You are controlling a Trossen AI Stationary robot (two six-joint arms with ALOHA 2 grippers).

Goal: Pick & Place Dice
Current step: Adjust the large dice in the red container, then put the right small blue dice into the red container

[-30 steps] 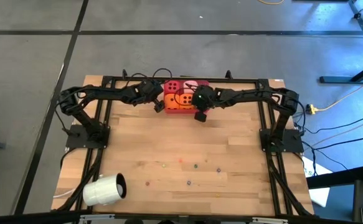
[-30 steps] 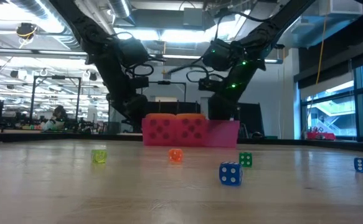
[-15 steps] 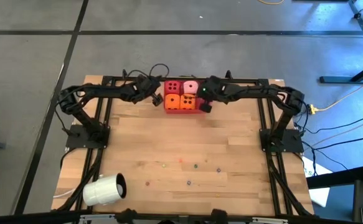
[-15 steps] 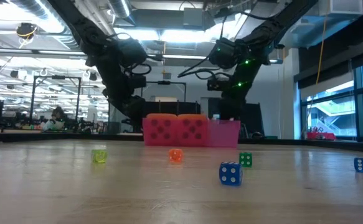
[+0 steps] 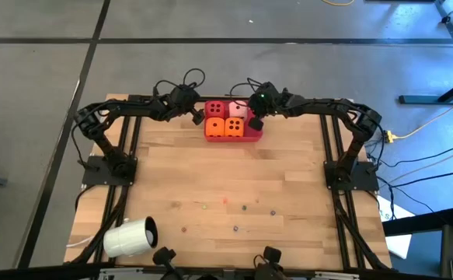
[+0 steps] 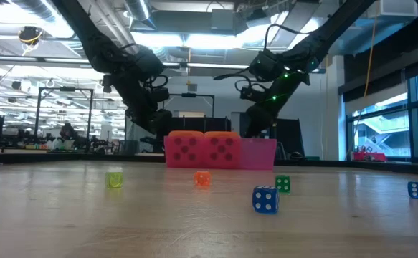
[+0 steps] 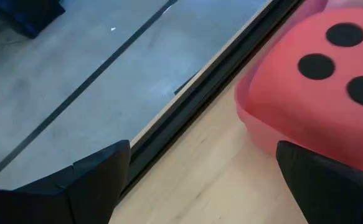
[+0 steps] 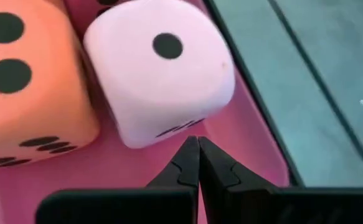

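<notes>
So the wooden table (image 5: 226,179) is taking up most of the view, with a white cup (image 5: 130,236) lying on its side near the front left corner. A handful of tiny coloured dice (image 6: 264,200) are sitting scattered across the front half. At the back edge the red tray (image 5: 253,134) is holding all four big dice in a square block: red die (image 5: 216,110) and pale pink die (image 5: 238,110) behind, two orange dice (image 5: 224,127) in front, all sitting flat. The left gripper (image 5: 196,119) is hovering just left of the tray, fingers spread wide. The right gripper (image 5: 255,122) is hanging over the tray's right edge beside the pink die, fingers pressed together, holding nothing.
</notes>
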